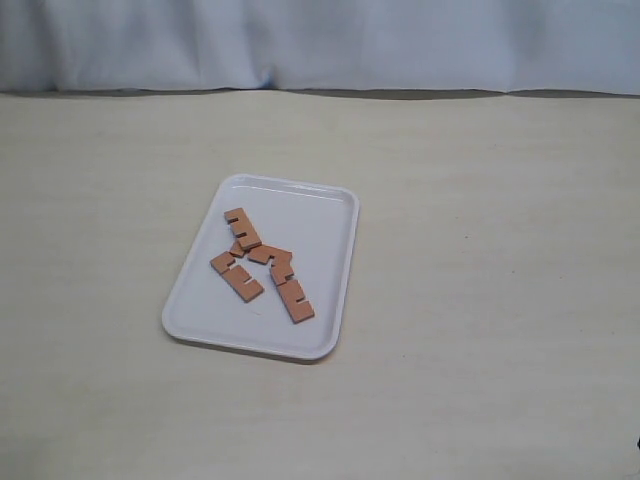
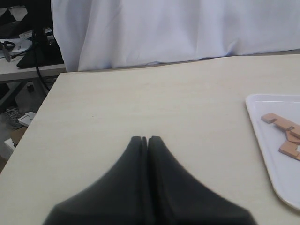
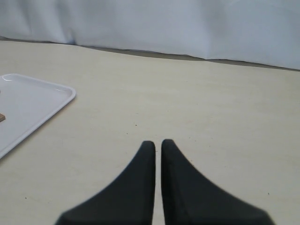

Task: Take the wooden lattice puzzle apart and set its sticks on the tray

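— How much room is left around the jaws?
— Bare worktop (image 1: 480, 280) is seen ahead of both, ended by a white cloth (image 1: 320, 40).
— And the grip?
— The left jaws are pressed together and the right jaws are parted by a sliver; nothing is held.
— The sticks?
— Four notched orange-brown sticks (image 1: 262, 255) are heaped, overlapping, on the white tray (image 1: 318, 225), set between both pairs and apart from each.

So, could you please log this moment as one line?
sticks: separated, lying on tray, some touching | left claw: shut, empty, over table | right claw: shut, empty, over table
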